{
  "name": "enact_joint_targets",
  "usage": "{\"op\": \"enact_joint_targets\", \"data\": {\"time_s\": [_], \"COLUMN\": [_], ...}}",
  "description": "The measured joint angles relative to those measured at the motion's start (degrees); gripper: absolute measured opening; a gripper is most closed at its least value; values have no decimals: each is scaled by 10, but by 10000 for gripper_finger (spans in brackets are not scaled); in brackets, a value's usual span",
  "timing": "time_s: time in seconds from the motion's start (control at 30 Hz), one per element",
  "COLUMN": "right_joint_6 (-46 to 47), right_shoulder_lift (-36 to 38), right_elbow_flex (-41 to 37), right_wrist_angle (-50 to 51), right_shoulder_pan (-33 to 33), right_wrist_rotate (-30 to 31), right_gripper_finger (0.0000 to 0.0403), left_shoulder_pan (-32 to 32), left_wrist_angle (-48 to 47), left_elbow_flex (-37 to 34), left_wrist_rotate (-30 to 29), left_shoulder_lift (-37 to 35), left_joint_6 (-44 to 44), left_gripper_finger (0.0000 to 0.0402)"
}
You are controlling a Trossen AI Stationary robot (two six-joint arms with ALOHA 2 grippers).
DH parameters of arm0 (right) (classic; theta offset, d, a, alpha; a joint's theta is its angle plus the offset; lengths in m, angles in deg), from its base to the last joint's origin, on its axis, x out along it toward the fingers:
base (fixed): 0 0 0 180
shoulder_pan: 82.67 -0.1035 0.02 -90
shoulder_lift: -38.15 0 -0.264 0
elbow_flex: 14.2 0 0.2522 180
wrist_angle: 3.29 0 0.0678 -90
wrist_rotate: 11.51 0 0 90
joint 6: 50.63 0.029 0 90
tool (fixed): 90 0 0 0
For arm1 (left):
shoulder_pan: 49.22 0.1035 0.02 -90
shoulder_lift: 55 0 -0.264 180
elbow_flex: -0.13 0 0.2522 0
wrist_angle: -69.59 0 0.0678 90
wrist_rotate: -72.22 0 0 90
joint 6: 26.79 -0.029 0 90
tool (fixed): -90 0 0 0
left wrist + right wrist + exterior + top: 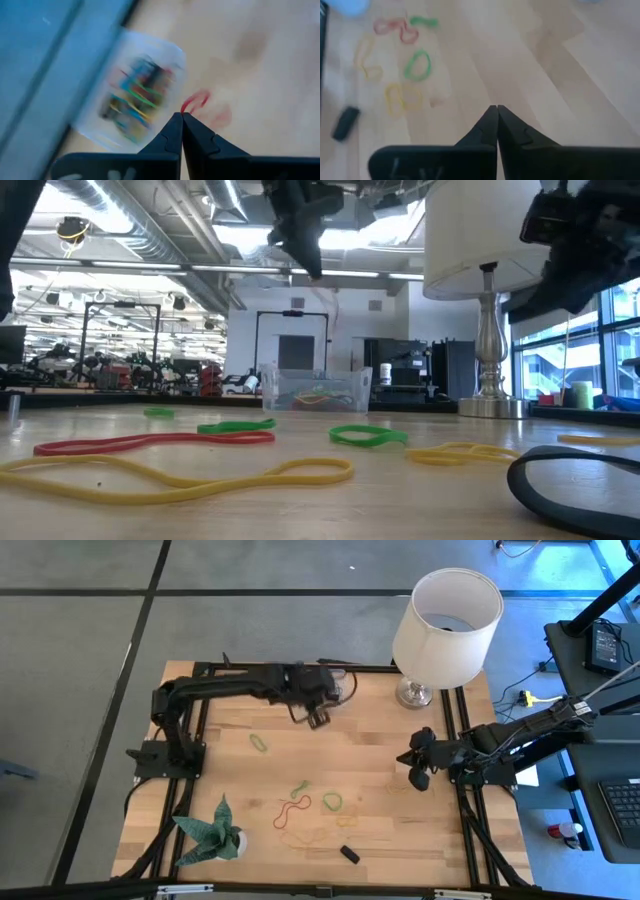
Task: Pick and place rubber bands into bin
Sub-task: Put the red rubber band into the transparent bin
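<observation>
Loose rubber bands (292,809) lie scattered toward the table's (430,840) front edge, a red one stretched lengthwise among yellow and green loops, with the right gripper (418,772) near the right edge, closer to them, its fingers pressed together on nothing visible. Farther back, the left gripper (318,718) hangs near the rear edge, closed; whether the red smear at its tips is a held band is unclear. Just beside it, the clear bin (317,389) holds many coloured bands.

Red, green and yellow rubber bands (293,808) on pale wood table (380,740); white lampshade (447,625) (silver base); clear bin (316,388).
</observation>
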Motion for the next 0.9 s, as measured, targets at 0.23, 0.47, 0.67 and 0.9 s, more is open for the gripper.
{"op": "enact_joint_targets", "data": {"time_s": [0.23, 0.47, 0.67, 0.9], "right_joint_6": [21, 99, 125, 148], "right_shoulder_lift": [-1, -5, -18, -40], "right_elbow_flex": [0, 1, 1, 1], "right_wrist_angle": [-59, -68, -75, -79], "right_shoulder_pan": [33, 62, 77, 83], "right_wrist_rotate": [1, 3, 3, 26], "right_gripper_finger": [7, 9, 9, 9], "left_shoulder_pan": [105, 183, 212, 213], "left_wrist_angle": [40, 20, 26, -6], "left_elbow_flex": [30, 7, -15, -16], "left_wrist_rotate": [48, 85, 140, 154], "left_shoulder_lift": [7, 59, 113, 161], "left_joint_6": [-117, -167, -168, -164], "left_gripper_finger": [2, 2, 2, 47]}}
